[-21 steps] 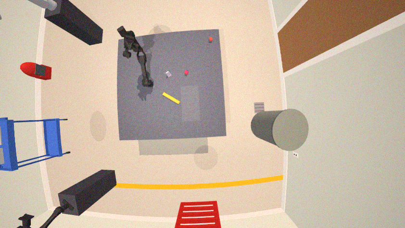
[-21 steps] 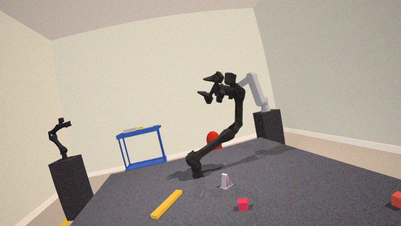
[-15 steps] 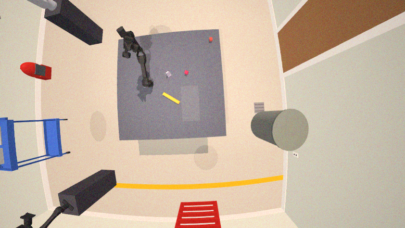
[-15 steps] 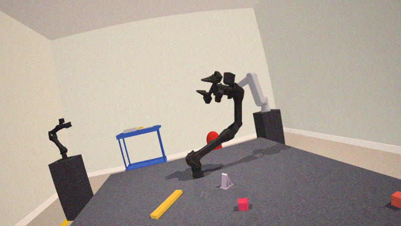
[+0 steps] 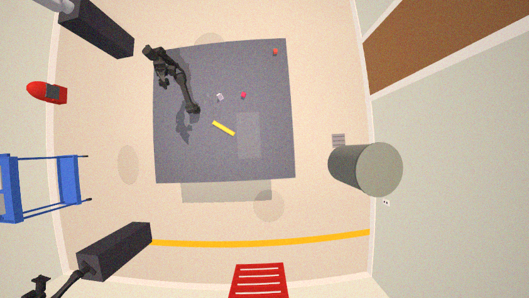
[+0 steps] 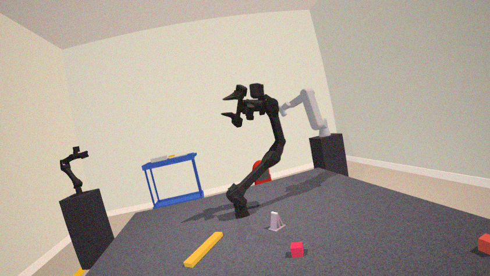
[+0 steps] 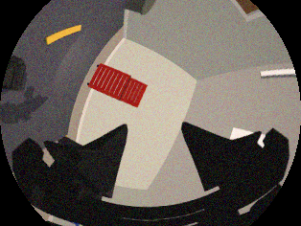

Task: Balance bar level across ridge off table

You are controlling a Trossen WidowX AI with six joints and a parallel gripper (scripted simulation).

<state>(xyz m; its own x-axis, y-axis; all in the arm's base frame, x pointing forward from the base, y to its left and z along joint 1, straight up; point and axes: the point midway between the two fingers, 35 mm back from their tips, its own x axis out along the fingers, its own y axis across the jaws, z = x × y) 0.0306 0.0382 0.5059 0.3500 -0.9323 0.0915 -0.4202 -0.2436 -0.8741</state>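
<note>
The yellow bar [image 5: 223,127] [image 6: 203,249] [image 7: 63,33] lies flat on the dark grey table [image 5: 177,166] [image 6: 377,226]. The ridge, a small pale upright piece on a base [image 5: 220,96] [image 6: 274,220], stands apart from the bar, with nothing on top. My gripper [image 6: 222,106] [image 7: 154,126] is open and empty. It is high above the table, level and pointing sideways, well away from both bar and ridge. The ridge does not show in the wrist view.
A pinkish-red cube [image 5: 243,94] [image 6: 297,249] lies near the ridge. An orange-red cube [image 5: 274,51] [image 6: 483,244] lies near a far table corner. A blue cart [image 5: 68,179] [image 6: 171,161] and other arms on dark pedestals stand off the table.
</note>
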